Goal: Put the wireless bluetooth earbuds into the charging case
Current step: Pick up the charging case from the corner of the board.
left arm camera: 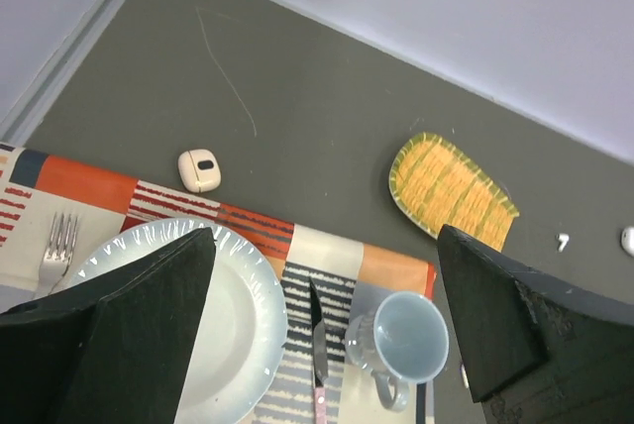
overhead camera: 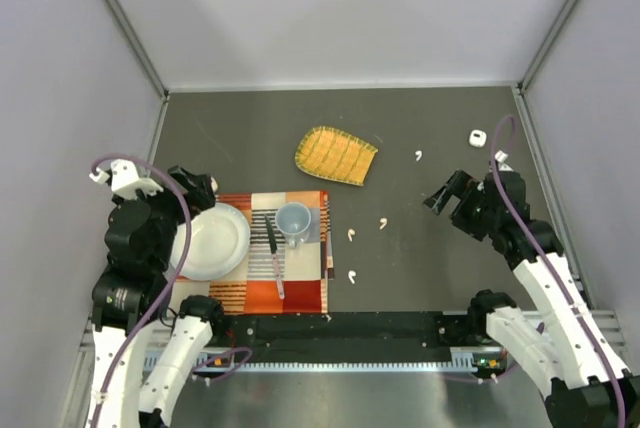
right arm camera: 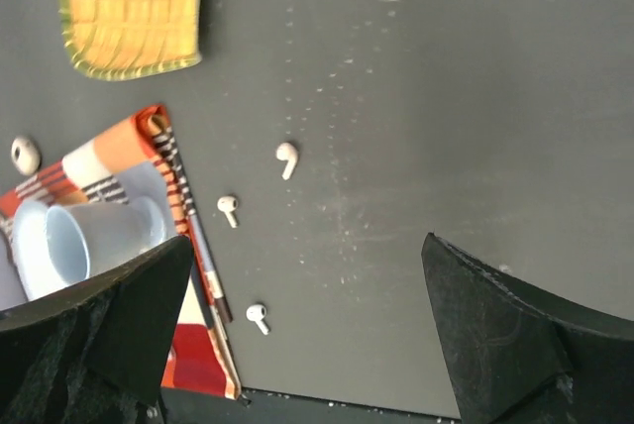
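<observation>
Nothing is being gripped: both arms are hovering, left fingers (left arm camera: 317,335) and right fingers (right arm camera: 297,335) spread wide and empty. Four earbuds (overhead camera: 383,223) are lying loose on the worktop (overhead camera: 420,268), right of the placemat (overhead camera: 300,298). One case (overhead camera: 477,136) is sitting far right, another (left arm camera: 199,169) behind the plate (left arm camera: 248,315). Judging by this, the first pickup is pending; the right arm needs to descend squarely over an earbud.

earbuds (overhead camera: 351,235): four, scattered | charging case (overhead camera: 477,136): possibly open
</observation>
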